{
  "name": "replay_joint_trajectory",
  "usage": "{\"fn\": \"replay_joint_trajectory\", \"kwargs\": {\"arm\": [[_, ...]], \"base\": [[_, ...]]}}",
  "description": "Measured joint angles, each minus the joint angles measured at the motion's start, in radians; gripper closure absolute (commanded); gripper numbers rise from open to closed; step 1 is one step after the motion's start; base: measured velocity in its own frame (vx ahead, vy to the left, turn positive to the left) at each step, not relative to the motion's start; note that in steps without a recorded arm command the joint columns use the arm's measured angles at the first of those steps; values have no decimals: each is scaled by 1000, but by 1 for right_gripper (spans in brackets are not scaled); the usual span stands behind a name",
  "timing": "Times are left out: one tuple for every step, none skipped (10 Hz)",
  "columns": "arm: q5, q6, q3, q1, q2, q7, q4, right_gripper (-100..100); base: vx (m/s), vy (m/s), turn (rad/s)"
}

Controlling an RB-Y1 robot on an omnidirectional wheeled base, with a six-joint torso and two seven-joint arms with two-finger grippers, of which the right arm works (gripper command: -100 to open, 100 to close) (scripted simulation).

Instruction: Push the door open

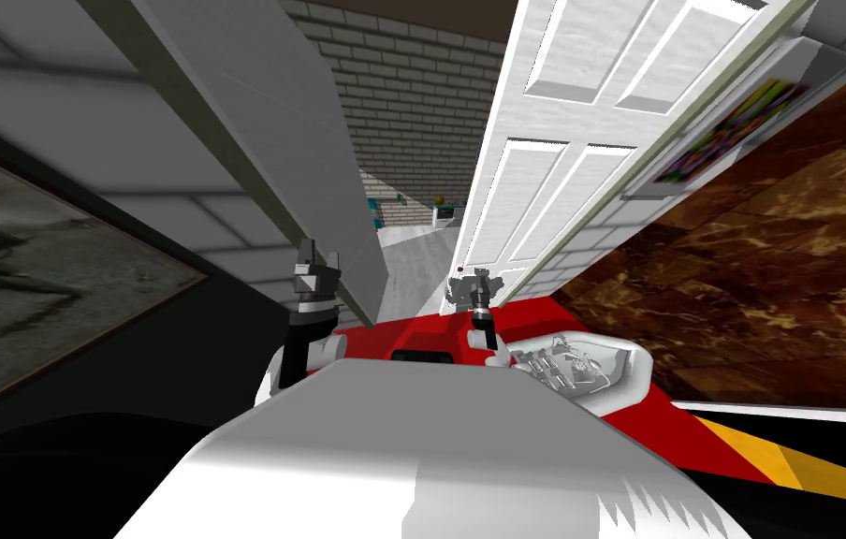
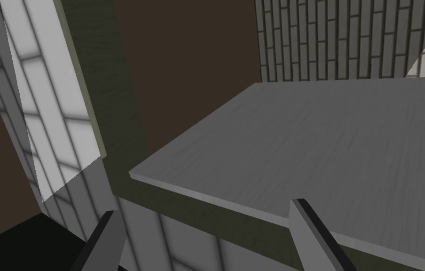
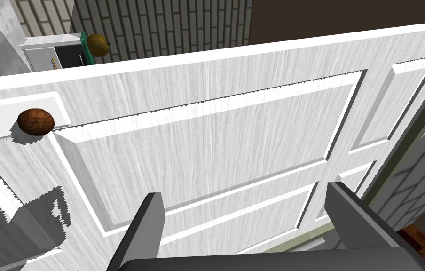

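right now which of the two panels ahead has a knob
The white panelled door facing the right gripper: it carries a round brown knob; the flat grey panel by the left gripper shows none.

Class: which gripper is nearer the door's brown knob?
Right. The right gripper faces the white door near the knob; the left gripper is at a grey panel, farther off.

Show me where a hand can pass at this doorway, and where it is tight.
Free: the gap between the grey panel and the white panelled door, with pale floor beyond. The door's broad panel face ahead of the open right gripper is bare too, away from the brown knob. Tight: the open left gripper sits close at the grey panel's edge.
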Motion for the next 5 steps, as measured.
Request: {"fn": "replay_joint_trajectory", "kwargs": {"arm": [[1, -6, -1, -7, 0, 0, 27, -100], [1, -4, -2, -15, -2, -1, 50, -100], [2, -8, -3, -23, -2, -1, 77, -100], [3, -14, -4, -36, -1, 0, 109, -100], [5, -19, -5, -53, 0, 1, 142, -100]], "base": [[31, -58, 105], [24, -57, 68], [30, -74, 120], [46, -98, 162], [34, -77, 74]]}}
